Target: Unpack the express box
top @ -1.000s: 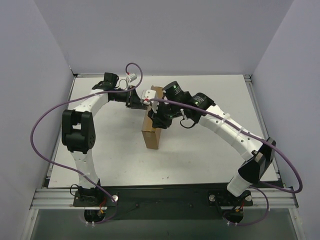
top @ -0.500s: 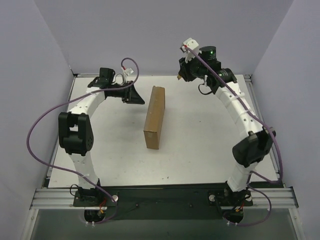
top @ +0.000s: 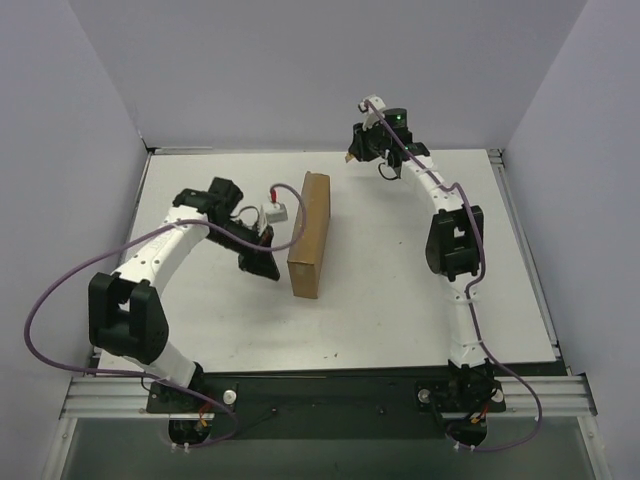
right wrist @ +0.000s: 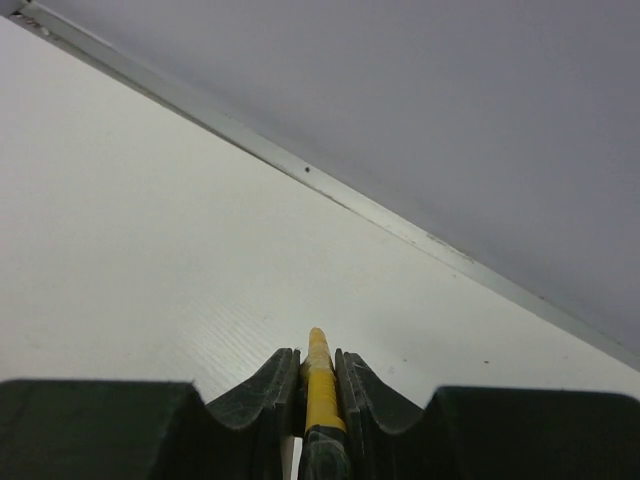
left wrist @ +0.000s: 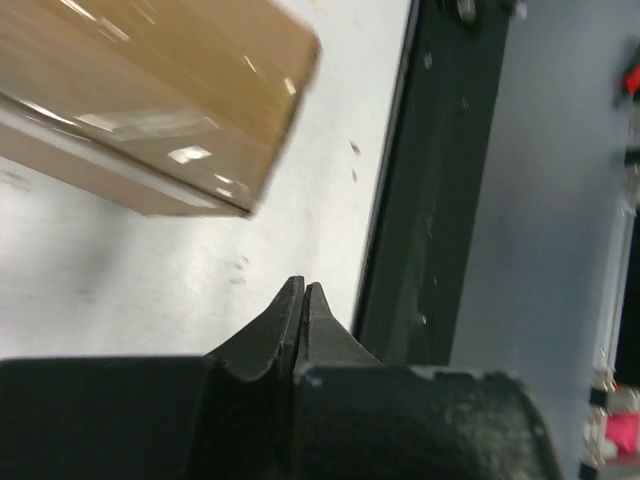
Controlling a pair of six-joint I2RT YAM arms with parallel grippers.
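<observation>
Both arms have shifted over the last half second. The left arm has swung toward the near side, so the left end effector (top: 266,266) now sits well above the desk (top: 400,290), just beside the left long side of the express box (top: 309,232). The right arm has stretched out straighter, with the right end effector (top: 351,155) up at the desk's far edge. The express box has stayed put near the middle of the desk, its long side running away from the arm bases. Its flap cannot be made out from above.

From the left wrist, the two fingers are pressed together with nothing between them. The box is blurred, streaked with glare and cut off by the top and left edges. Its near corner stands apart from the fingertips.

From the right wrist, the fingers are clamped on a slim yellow handle (right wrist: 318,380). Only its tip shows past them, and the rest is hidden, so what kind of tool it is cannot be told. From above it is no more than a small speck.
</observation>
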